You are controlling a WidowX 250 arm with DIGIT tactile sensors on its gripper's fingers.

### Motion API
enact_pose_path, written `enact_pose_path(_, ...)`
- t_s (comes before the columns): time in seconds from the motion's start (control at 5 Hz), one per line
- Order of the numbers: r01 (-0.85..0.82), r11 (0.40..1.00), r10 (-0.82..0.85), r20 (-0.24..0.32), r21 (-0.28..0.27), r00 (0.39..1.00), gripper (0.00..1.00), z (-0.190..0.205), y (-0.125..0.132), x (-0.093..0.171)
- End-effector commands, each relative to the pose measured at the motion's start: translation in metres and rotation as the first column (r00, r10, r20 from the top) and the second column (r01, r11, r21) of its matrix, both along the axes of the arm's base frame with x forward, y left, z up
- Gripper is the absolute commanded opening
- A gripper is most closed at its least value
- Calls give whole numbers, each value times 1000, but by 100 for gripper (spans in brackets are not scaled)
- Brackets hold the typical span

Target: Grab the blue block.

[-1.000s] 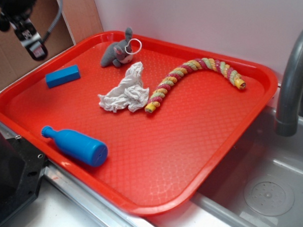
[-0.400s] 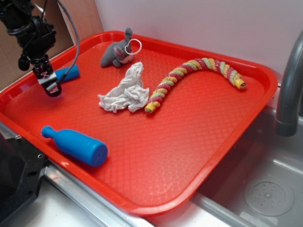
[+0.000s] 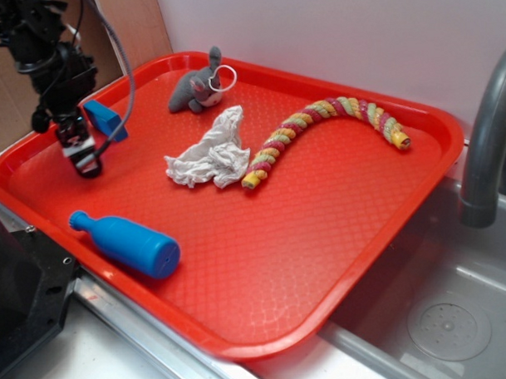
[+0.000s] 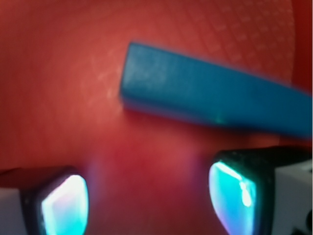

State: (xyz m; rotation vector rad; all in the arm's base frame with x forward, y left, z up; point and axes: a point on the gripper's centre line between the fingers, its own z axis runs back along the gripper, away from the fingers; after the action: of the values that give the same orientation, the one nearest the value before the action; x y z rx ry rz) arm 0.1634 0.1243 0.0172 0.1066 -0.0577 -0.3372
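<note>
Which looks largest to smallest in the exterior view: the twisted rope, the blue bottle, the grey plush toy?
1. twisted rope, clearly the longest.
2. blue bottle, though it lies nearer the camera, which enlarges it.
3. grey plush toy, farthest away, so somewhat unsure.

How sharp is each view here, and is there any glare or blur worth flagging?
Exterior view: sharp, evenly lit, faint sheen on the red tray. Wrist view: soft focus throughout, the blue block has smeared edges, and the gripper fingertips glow cyan.
</note>
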Motion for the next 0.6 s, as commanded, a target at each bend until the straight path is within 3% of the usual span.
enact_pose_path(0.0, -51, 998, 53, 165, -21, 985, 100, 61, -2, -28)
enact_pose_path(0.2, -53, 998, 59, 167, -44, 984, 100, 92, -9, 22)
enact_pose_path(0.4, 147, 984, -138, 91, -97, 986, 100, 72, -16, 73)
